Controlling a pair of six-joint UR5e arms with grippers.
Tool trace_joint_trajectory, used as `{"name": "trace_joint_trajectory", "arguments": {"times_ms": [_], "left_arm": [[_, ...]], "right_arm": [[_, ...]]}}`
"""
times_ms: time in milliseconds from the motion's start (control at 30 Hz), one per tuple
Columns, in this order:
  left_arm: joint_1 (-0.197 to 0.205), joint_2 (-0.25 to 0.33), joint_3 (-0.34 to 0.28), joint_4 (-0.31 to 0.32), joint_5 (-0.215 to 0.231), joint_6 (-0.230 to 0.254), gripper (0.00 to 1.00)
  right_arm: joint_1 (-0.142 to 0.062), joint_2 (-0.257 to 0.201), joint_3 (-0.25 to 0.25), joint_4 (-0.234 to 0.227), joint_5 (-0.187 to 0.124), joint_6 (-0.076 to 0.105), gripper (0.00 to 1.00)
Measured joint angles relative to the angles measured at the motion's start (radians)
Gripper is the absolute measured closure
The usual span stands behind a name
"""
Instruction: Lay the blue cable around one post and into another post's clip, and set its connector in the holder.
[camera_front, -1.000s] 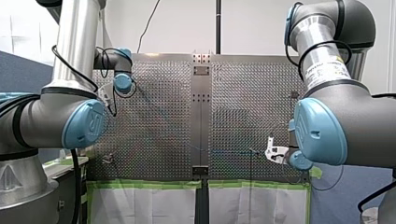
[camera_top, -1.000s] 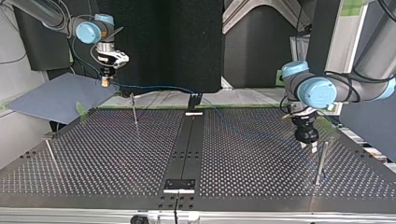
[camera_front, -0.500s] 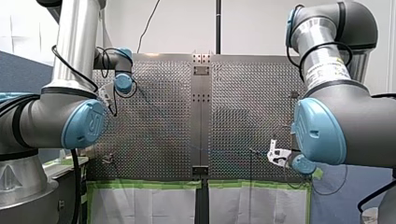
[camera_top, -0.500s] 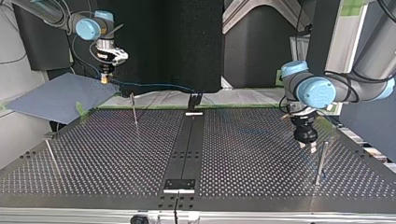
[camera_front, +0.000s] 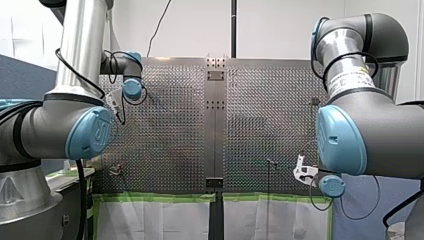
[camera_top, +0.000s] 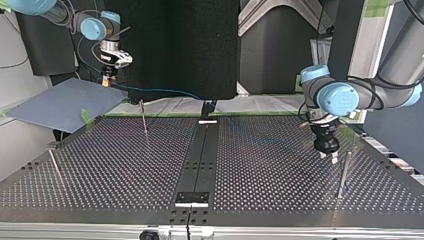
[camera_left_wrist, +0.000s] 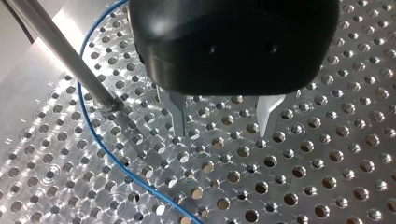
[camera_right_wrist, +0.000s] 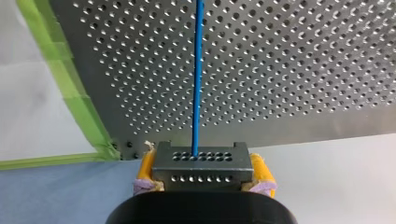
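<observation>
In the right wrist view my right gripper has its yellow pads shut on a dark grey connector block. The blue cable runs straight out of it across the perforated table. In the top view this gripper hangs beyond the table's far left corner, and the cable sags toward the middle. My left gripper stands open just over the plate with nothing between its metal fingers. Beside it the cable curves round the base of a steel post.
A thin post stands near the far edge and another post at the top view's left. A black fixture sits on the centre strip, with a bracket nearer the camera. Green tape lines the table edge.
My right gripper has carried the connector slightly farther out beyond the table's edge, up and left in the top view, pulling the cable along. My left gripper has stayed beside its post.
</observation>
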Motion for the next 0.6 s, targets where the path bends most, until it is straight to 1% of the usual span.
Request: {"name": "trace_joint_trajectory", "arguments": {"times_ms": [67,167,300,333,400,600], "left_arm": [[0.0,0.0,0.0,0.0,0.0,0.0,0.25],[-0.001,0.0,0.0,0.0,-0.001,0.0,0.25],[-0.001,0.0,0.0,0.0,-0.001,0.0,0.25],[-0.002,0.0,0.0,0.0,-0.001,0.0,0.25],[-0.003,0.0,0.0,-0.001,-0.001,0.0,0.25],[-0.007,0.0,0.0,-0.012,-0.001,-0.008,0.25]], "right_arm": [[-0.003,0.0,-0.003,-0.007,-0.002,-0.003,1.0],[-0.004,0.0,-0.005,-0.016,-0.016,-0.011,1.0],[-0.002,0.001,-0.006,-0.021,-0.035,-0.032,1.0],[-0.002,0.001,-0.006,-0.022,-0.038,-0.035,1.0],[-0.003,0.001,-0.006,-0.023,-0.043,-0.038,1.0],[-0.004,0.002,-0.006,-0.022,-0.057,-0.04,1.0]]}}
